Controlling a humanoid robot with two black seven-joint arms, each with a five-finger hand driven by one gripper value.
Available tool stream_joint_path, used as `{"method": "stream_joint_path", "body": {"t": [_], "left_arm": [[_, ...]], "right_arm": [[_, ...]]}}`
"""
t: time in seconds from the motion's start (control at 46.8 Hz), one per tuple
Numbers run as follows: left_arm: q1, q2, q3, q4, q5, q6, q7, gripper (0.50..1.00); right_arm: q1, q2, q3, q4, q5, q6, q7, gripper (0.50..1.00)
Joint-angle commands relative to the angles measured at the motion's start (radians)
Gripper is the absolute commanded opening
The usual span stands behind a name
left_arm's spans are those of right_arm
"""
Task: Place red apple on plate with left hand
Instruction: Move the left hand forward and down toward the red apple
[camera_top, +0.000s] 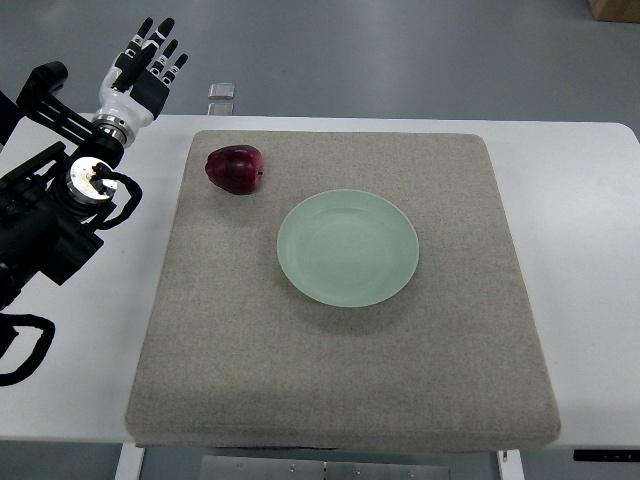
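Observation:
A dark red apple (235, 169) lies on the grey mat near its far left corner. The pale green plate (348, 248) sits in the middle of the mat, with nothing on it, to the right of and nearer than the apple. My left hand (148, 64) is raised over the table's far left edge, fingers spread and holding nothing, well left of the apple. The right arm does not show.
The grey felt mat (340, 380) covers most of the white table (580, 200). My left arm's black links and cables (50, 220) fill the left edge. A small clear object (221, 92) lies on the floor beyond the table.

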Motion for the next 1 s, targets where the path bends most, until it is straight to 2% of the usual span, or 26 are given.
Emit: {"method": "stream_joint_path", "body": {"t": [0.0, 0.598, 0.897, 0.983], "left_arm": [[0.000, 0.000, 0.002, 0.000, 0.009, 0.001, -0.002, 0.994], [0.002, 0.014, 0.026, 0.000, 0.028, 0.024, 0.000, 0.994], [-0.015, 0.048, 0.064, -0.003, 0.342, 0.012, 0.000, 0.994], [-0.020, 0.072, 0.066, -0.036, 0.419, 0.010, 0.002, 0.994]], "right_arm": [[0.000, 0.000, 0.000, 0.000, 0.001, 0.000, 0.000, 0.964], [0.000, 0.000, 0.000, 0.000, 0.001, 0.000, 0.000, 0.964], [0.000, 0.000, 0.000, 0.000, 0.001, 0.000, 0.000, 0.964], [0.000, 0.000, 0.000, 0.000, -0.001, 0.000, 0.000, 0.964]]}}
